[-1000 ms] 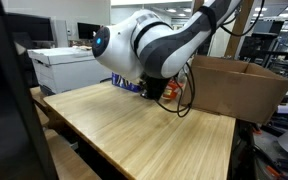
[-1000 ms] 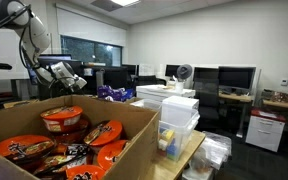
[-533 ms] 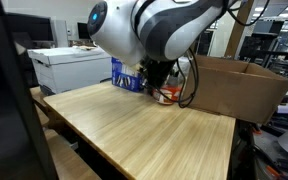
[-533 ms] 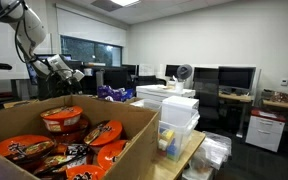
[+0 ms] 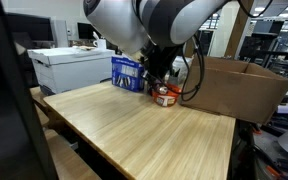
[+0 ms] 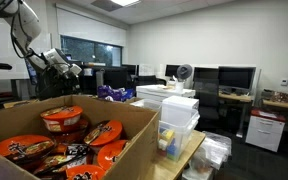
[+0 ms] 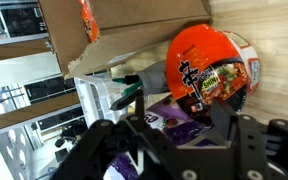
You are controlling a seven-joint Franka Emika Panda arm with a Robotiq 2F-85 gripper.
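In an exterior view, the gripper [image 5: 154, 82] hung just over the noodle bowl [image 5: 165, 97]. The bowl stood on the table [image 5: 114, 135] with a blue bag [image 5: 129, 73] at its 10 o'clock and the cardboard box [image 5: 234, 88] at 3. In an exterior view taken across the box [image 6: 134, 140], I could not make out the jaws. In the wrist view, the fingers [image 7: 102, 140] were partly open and held nothing. The bowl [image 7: 209, 68] lay at 1 o'clock from them. Being round, it gave me no long axis to line up on.

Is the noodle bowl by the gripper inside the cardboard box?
No, the noodle bowl stands on the wooden table, outside the cardboard box.
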